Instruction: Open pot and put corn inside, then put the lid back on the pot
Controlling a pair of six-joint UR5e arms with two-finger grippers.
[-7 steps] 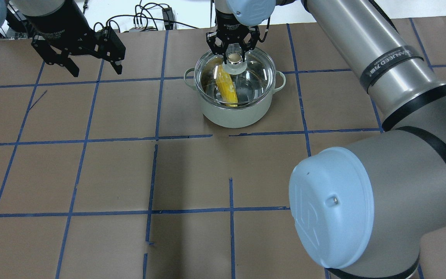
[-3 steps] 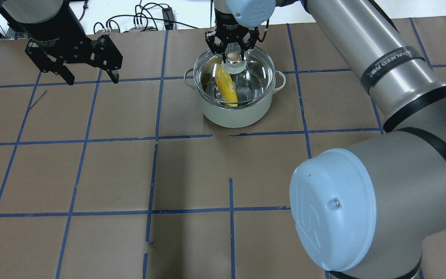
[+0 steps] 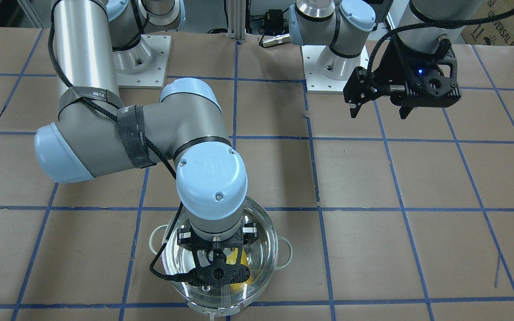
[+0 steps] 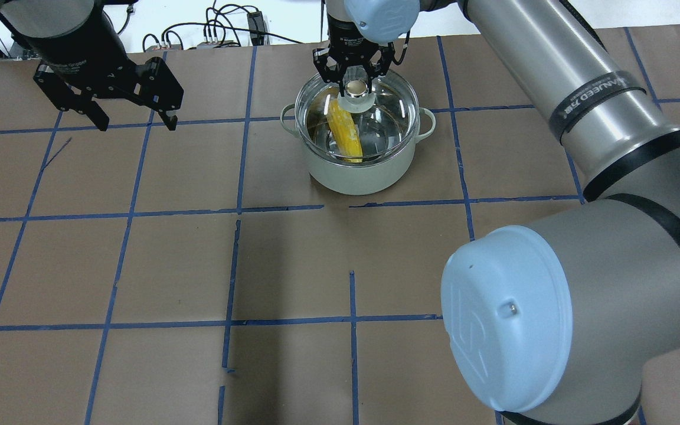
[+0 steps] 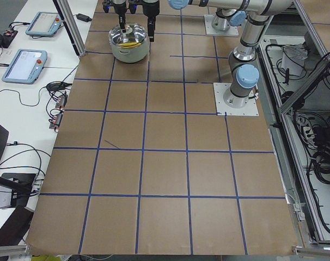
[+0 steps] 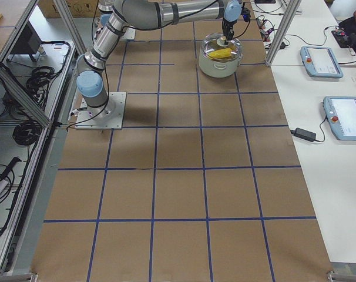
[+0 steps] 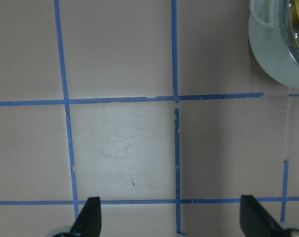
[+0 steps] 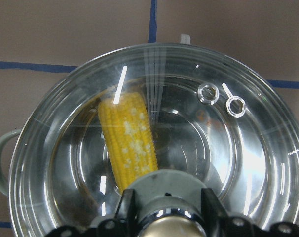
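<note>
The pot (image 4: 358,174) stands at the table's far middle, with the corn (image 4: 346,136) lying inside it. The glass lid (image 4: 387,112) lies over the pot's rim. My right gripper (image 4: 356,90) comes straight down over it, its fingers closed on either side of the lid's knob. In the right wrist view the corn (image 8: 130,143) shows through the lid (image 8: 248,148), and the fingers (image 8: 127,207) flank the knob's collar. My left gripper (image 4: 136,123) is open and empty, hovering well to the left of the pot. The pot's edge (image 7: 273,54) shows in the left wrist view.
Brown paper with a blue tape grid (image 4: 236,209) covers the table. Cables (image 4: 222,29) lie beyond the far edge. My right arm's elbow (image 4: 511,324) looms large at the overhead view's lower right. Tablets (image 6: 322,61) sit on the side bench.
My left gripper has moved further left and back, away from the pot, still open. My right gripper and the lid have shifted only slightly over the pot.
</note>
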